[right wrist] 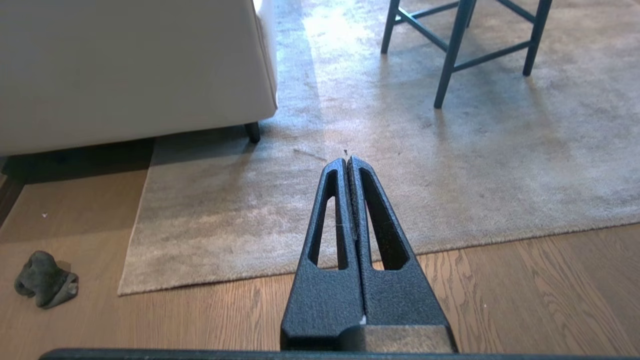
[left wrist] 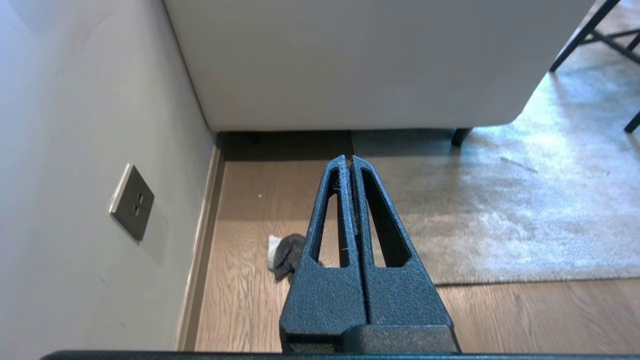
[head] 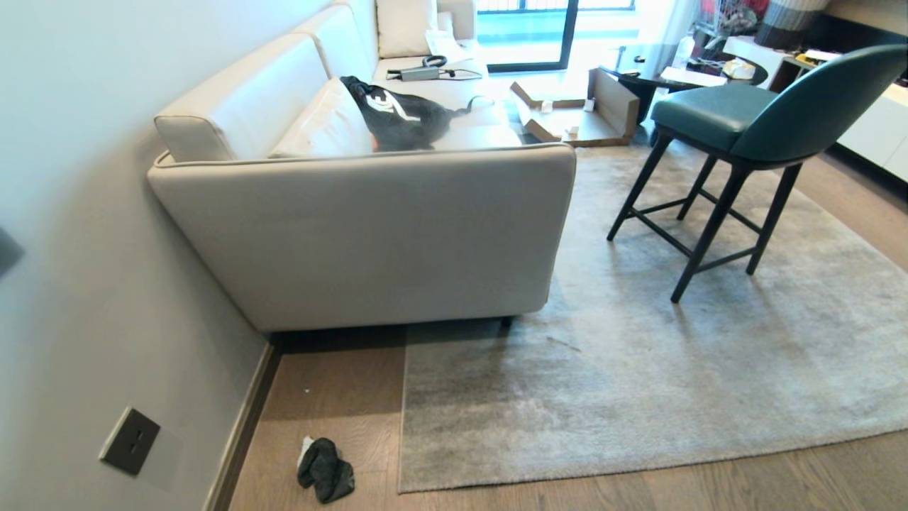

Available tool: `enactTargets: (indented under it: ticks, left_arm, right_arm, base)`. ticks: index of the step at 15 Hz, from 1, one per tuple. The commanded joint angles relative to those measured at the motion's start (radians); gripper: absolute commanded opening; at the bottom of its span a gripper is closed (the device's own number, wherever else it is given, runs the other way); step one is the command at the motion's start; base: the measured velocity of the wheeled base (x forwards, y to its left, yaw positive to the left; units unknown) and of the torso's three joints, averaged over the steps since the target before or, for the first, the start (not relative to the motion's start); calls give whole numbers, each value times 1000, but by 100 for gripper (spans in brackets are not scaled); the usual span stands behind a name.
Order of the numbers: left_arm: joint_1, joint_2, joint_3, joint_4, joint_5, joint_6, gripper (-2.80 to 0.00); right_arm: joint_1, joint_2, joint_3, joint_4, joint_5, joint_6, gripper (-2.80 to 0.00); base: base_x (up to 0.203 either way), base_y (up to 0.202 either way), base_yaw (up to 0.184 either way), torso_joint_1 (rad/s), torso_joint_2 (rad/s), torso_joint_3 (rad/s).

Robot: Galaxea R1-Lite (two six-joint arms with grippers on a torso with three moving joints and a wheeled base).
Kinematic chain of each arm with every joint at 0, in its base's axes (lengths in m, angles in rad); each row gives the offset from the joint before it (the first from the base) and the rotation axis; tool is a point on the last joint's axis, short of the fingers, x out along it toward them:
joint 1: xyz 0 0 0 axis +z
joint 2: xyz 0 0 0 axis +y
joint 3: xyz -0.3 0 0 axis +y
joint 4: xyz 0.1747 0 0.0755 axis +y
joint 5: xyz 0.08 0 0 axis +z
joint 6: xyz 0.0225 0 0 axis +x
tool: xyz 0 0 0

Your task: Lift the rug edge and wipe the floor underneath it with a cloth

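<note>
A light grey rug lies flat on the wood floor [head: 333, 397], and its near rug edge [head: 567, 477] ends in a square corner [head: 401, 490] in front of the sofa. The rug edge [left wrist: 525, 281] [right wrist: 200, 284] also shows in both wrist views. A crumpled cloth [head: 325, 468], dark grey with a whitish end, lies on the floor between the skirting and the rug corner. My left gripper [left wrist: 349, 158] is shut and empty, held above the floor, with the cloth [left wrist: 286, 257] below it to one side. My right gripper [right wrist: 347, 160] is shut and empty, above the rug's near edge; the cloth [right wrist: 45, 279] lies far off. Neither gripper shows in the head view.
A cream sofa [head: 369, 227] stands against the grey wall [head: 85, 213] with a black bag [head: 401, 113] on its seat. A green chair [head: 745, 135] on black legs stands on the rug. A wall socket [head: 130, 440] sits low on the wall, and a dark skirting strip [head: 241, 433] runs along it.
</note>
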Motion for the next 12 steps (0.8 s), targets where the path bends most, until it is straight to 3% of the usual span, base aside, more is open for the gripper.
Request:
enactTargets:
  ticks: [1,5,12]
  left_arm:
    - [0,0,0,-1,0,-2,-280]
    - [0,0,0,-1,0,-2,-280]
    - [0,0,0,-1,0,-2,-280]
  right_arm:
    - [0,1,-1,0,0,0,-280]
    - [0,1,-1,0,0,0,-280]
    - [0,1,-1,0,0,0,-280]
  base:
    - [0,0,0,3,-2,203]
    - [0,0,0,2,1,125]
    - [0,0,0,0,0,5]
